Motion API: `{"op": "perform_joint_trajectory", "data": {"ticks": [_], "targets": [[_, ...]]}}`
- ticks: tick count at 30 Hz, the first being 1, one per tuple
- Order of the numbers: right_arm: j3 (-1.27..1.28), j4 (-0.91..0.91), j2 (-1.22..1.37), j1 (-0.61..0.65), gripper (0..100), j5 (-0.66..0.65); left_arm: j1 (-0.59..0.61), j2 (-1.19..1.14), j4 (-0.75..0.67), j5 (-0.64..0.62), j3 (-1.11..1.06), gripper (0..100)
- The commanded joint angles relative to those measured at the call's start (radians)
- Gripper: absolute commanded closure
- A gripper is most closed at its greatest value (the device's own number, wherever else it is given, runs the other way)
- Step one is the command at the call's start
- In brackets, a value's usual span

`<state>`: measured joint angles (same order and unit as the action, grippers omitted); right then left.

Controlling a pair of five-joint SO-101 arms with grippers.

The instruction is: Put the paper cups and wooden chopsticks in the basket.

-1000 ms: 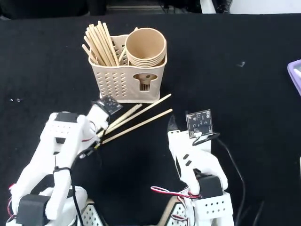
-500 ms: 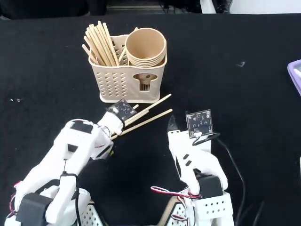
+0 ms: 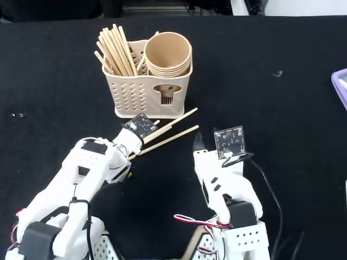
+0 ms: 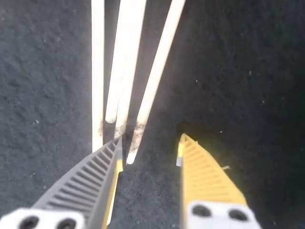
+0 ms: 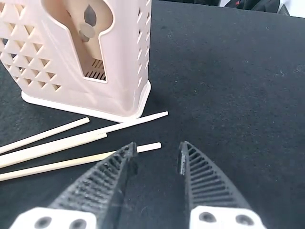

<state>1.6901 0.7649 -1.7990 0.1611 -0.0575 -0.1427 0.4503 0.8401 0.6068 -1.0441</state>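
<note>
A beige basket (image 3: 145,96) (image 5: 90,52) stands at the table's back, with a bundle of chopsticks (image 3: 115,50) and a stack of paper cups (image 3: 168,54) inside it. Several loose wooden chopsticks (image 3: 172,131) (image 4: 125,62) (image 5: 71,143) lie slanted on the black cloth in front of the basket. My left gripper (image 3: 138,140) (image 4: 150,140) is open, low over their near ends. One chopstick's end (image 4: 132,155) lies between its jaws, the others beside the grey finger (image 4: 97,179). My right gripper (image 3: 198,145) (image 5: 157,147) is open just short of the chopsticks' far tips, holding nothing.
Black cloth covers the table (image 3: 271,108). A purple object (image 3: 340,84) shows at the right edge. A small speck (image 3: 277,73) lies at the back right. The two arms' bases stand side by side at the front edge.
The left arm has swung right and forward over the loose chopsticks' near ends, then held there for the last half second. The right arm has not moved.
</note>
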Motion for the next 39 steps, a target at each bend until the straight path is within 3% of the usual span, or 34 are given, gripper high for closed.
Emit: {"op": "perform_joint_trajectory", "data": {"ticks": [1, 7, 20, 39], "targets": [[-0.005, 0.003, -0.071, -0.015, 84.7, 0.002, 0.016, 0.012, 0.072, -0.006, 0.122, 81], [-0.005, 0.003, -0.071, -0.014, 84.7, 0.002, 0.067, 0.003, 0.003, -0.003, 0.125, 81], [-0.005, 0.003, -0.07, -0.015, 84.7, 0.002, 0.002, 0.003, -0.16, -0.009, -0.051, 81], [-0.005, 0.005, -0.07, -0.015, 84.7, 0.002, 0.047, -0.094, -0.164, -0.051, 0.01, 81]]}}
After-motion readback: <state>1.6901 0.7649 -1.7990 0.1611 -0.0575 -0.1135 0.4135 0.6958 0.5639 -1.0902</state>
